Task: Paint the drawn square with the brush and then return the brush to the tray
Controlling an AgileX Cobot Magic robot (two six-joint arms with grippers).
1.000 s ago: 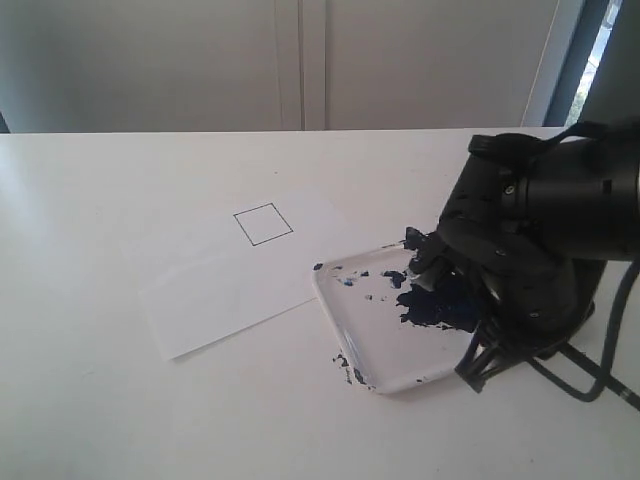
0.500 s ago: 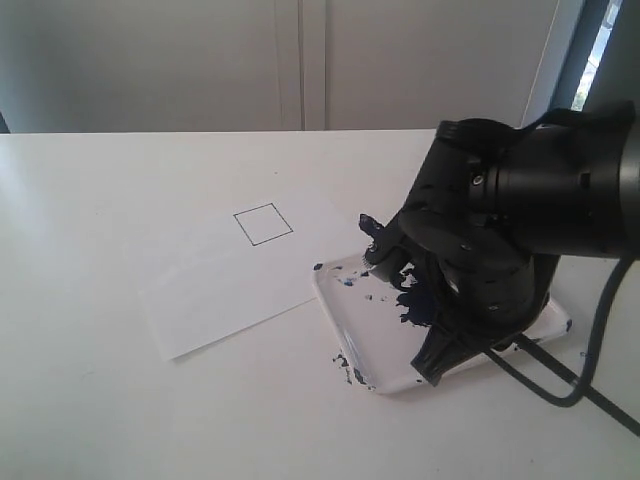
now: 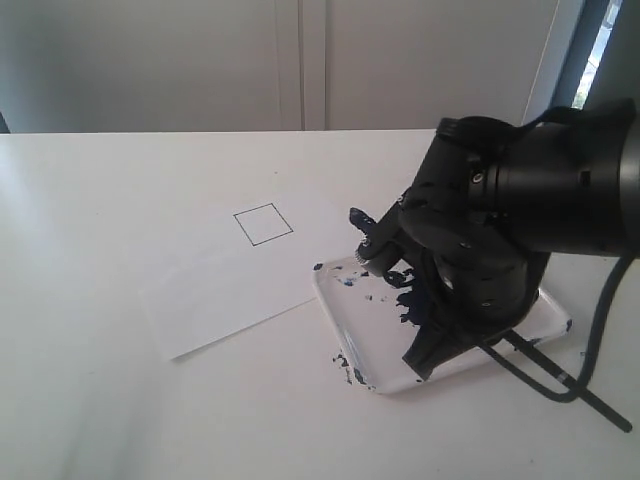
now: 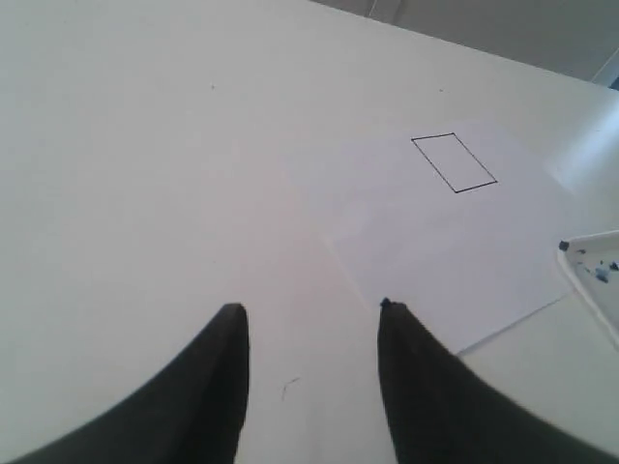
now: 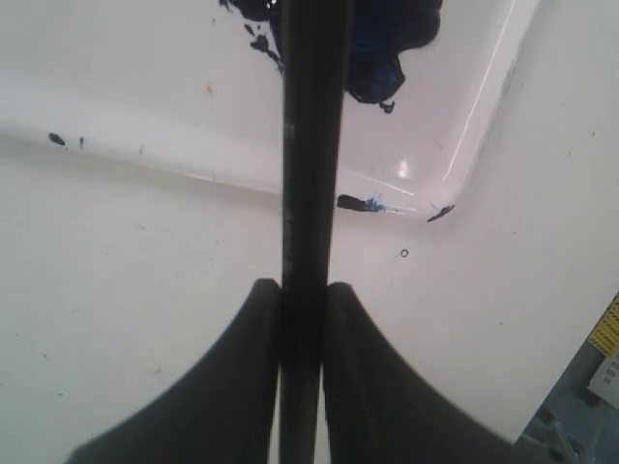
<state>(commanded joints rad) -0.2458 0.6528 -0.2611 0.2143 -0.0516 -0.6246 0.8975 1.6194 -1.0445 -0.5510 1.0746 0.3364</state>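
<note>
The drawn square (image 3: 263, 223) is a thin black outline on a white paper sheet (image 3: 230, 285), and its inside is clean white. It also shows in the left wrist view as the square (image 4: 454, 162). The clear tray (image 3: 345, 325) lies right of the paper, with a navy paint blot (image 3: 412, 305). My right arm (image 3: 500, 230) hangs over the tray and hides most of it. My right gripper (image 5: 303, 290) is shut on the black brush (image 5: 311, 145), which runs over the tray rim (image 5: 464, 145) past the blot (image 5: 387, 48); its tip is out of frame. My left gripper (image 4: 311, 307) is open over bare table.
Paint splatters mark the tray's near corner (image 3: 345, 365) and far left corner (image 3: 320, 268). A black cable (image 3: 590, 345) loops from the right arm to its gripper. A corner of the tray (image 4: 590, 266) shows beside the paper (image 4: 435, 242) in the left wrist view.
The right arm has swung left across the tray, now covering more of the paint blot. Paper, square and tray have not moved.
</note>
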